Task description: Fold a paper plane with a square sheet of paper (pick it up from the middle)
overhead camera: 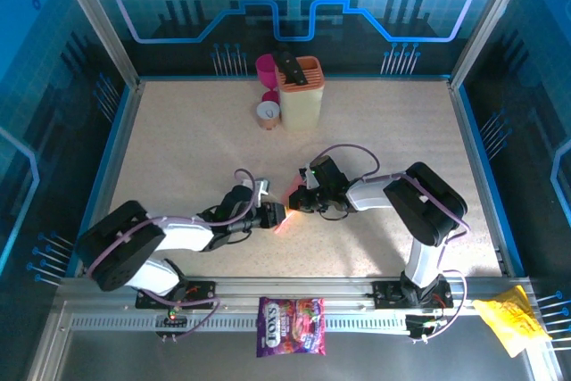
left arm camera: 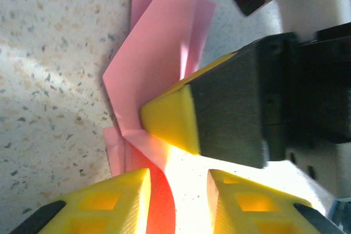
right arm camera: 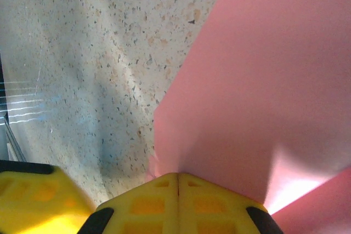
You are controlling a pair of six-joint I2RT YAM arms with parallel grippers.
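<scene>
Table (overhead camera: 178, 131): half-folded pink paper (left arm camera: 159, 64) at centre, toward near edge | right gripper (right arm camera: 178, 182): closed, pinching paper | left gripper (left arm camera: 178, 182): parted around paper edge, not clamping | step: probably mid-fold | next: left closes squarely on the crease.

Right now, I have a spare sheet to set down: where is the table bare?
Bare: the tabletop either side of the cream holder, out to the side walls. Crowded: the middle, where left arm and right arm meet at the pink paper, and back centre by the holder and magenta cup.
</scene>
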